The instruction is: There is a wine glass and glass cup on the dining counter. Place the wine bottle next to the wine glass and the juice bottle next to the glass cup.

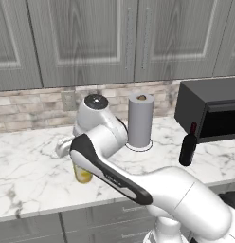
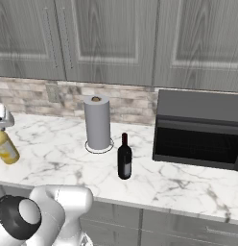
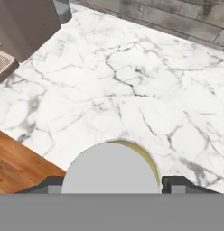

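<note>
Left base view, marble worktop [image 1: 34, 156], brick tiles [image 1: 29, 107], grey cabinets [image 1: 91, 38]

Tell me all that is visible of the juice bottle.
The juice bottle is small and yellow with a pale label and a light grey-white cap, which looks round from above in the hand view. It seems to be translucent plastic. It is tilted a little, at the left of the marble worktop, far from the wine bottle. The gripper is around its top, a finger on each side of the cap.
</note>
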### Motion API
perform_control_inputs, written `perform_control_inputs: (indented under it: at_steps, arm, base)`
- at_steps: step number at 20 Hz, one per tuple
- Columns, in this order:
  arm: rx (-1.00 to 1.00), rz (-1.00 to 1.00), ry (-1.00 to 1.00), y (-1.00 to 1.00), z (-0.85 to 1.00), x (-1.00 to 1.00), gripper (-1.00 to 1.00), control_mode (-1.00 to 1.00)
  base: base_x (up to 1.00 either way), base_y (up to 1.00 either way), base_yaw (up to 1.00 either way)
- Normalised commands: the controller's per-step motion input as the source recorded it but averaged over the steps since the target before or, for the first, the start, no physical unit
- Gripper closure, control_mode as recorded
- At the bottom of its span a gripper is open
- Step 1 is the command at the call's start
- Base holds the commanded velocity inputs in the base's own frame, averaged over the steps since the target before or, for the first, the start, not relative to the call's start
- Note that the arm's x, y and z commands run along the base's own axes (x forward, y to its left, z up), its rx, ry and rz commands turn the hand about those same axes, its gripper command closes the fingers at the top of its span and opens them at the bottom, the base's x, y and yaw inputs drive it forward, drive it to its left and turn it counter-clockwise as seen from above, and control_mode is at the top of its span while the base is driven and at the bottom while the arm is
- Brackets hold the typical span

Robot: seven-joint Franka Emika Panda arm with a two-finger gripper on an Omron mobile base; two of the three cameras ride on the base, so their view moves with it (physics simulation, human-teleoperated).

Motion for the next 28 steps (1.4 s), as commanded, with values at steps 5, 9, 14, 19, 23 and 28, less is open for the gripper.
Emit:
perform_control_inputs:
  at_steps: [5,9,14,19,23,28]
  arm:
    - [0.2,0.0,-0.02,-0.52,0.14,-0.31,1.0,-1.0]
    - [0.18,0.0,0.02,-0.41,0.29,-0.23,1.0,-1.0]
    - [0.04,-0.01,0.05,-0.28,0.26,-0.19,1.0,-1.0]
    - [0.0,-0.04,0.12,-0.18,0.28,-0.1,1.0,-1.0]
    - [-0.01,-0.05,0.14,-0.11,0.28,-0.07,1.0,-1.0]
    - [-0.07,0.0,-0.02,-0.18,0.02,-0.19,1.0,-1.0]
  base:
    - [0.0,0.0,0.0]
    - [0.0,0.0,0.0]
    - [0.0,0.0,0.0]
    - [0.0,0.0,0.0]
    - [0.0,0.0,0.0]
    - [0.0,0.0,0.0]
